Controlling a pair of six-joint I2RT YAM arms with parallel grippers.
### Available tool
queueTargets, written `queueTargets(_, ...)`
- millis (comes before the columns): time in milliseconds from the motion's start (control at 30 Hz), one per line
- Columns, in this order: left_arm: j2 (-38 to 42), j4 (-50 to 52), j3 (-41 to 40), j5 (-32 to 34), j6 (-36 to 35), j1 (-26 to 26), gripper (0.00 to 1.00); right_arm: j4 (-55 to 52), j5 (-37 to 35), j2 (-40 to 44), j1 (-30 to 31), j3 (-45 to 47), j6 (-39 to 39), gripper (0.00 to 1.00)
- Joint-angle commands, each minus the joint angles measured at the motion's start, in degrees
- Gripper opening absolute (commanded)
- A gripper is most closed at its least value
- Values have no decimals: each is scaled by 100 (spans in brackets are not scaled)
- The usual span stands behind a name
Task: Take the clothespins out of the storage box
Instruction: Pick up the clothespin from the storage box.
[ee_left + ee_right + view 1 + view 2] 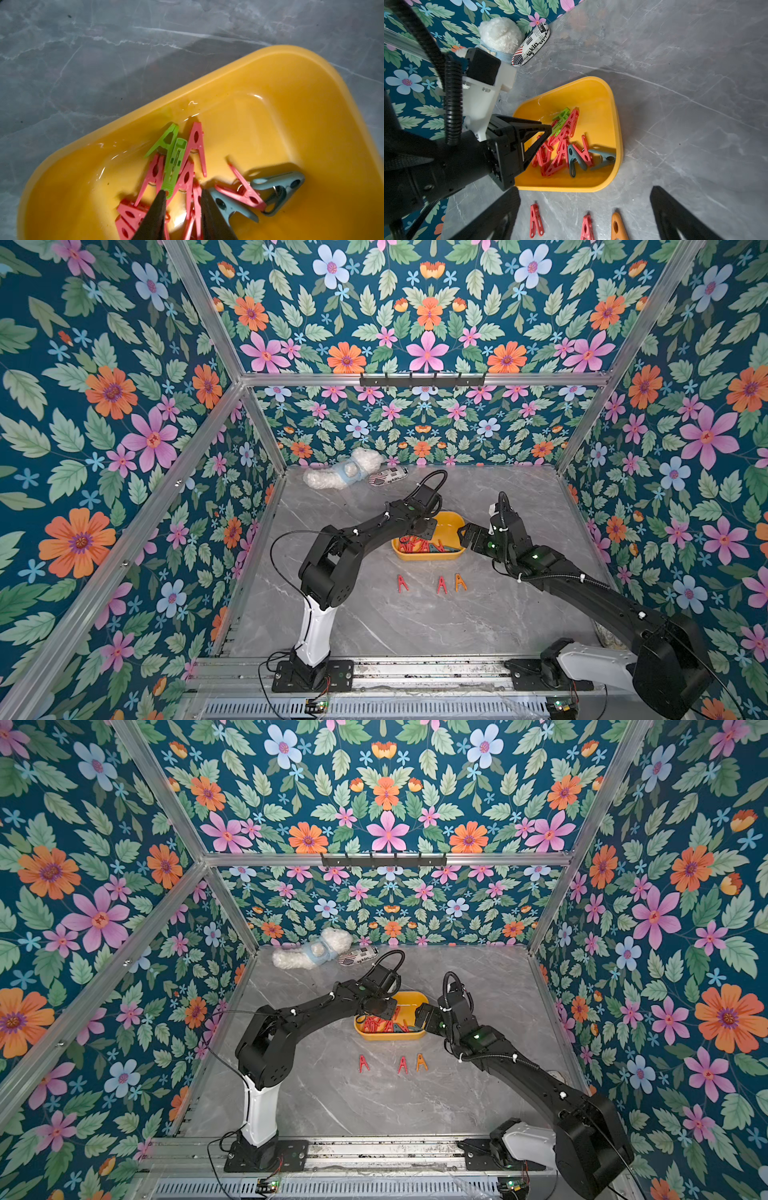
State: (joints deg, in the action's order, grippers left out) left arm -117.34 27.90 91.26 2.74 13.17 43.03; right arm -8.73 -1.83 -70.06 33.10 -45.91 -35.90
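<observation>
The yellow storage box (428, 558) (390, 1038) sits mid-table holding several clothespins: mostly red, two green (174, 162), and two grey-blue (228, 205). My left gripper (184, 192) (424, 526) reaches down into the box. Its jaws are narrowing above the clothespins, and one fingertip (161, 199) is over a green pin's end. My right gripper (585, 188) (467, 533) hovers at the box's right end, open and with nothing in it. In front of the box, two red clothespins (402, 583) (441, 585) and an orange one (459, 582) lie in a row on the table.
A white plush toy (345, 475) and a printed case (388, 475) lie at the back wall. A black hook rail (422, 380) hangs on the rear frame bar. Flowered walls with aluminium posts close in three sides of the grey marble table (415, 626).
</observation>
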Motion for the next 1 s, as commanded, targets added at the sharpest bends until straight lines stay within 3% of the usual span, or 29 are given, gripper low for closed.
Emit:
queueTargets(0,-129,144,168,-30,-48,78,32,117,23,-11,-23,-10,49,99)
queueTargets(333,-754,418,750,86,44,123,25,57,24,124,-79,49,60,99)
queueTargets(967,-1371,698,1259,33,38,153,22,55,-11,239,-142,227,-13,99)
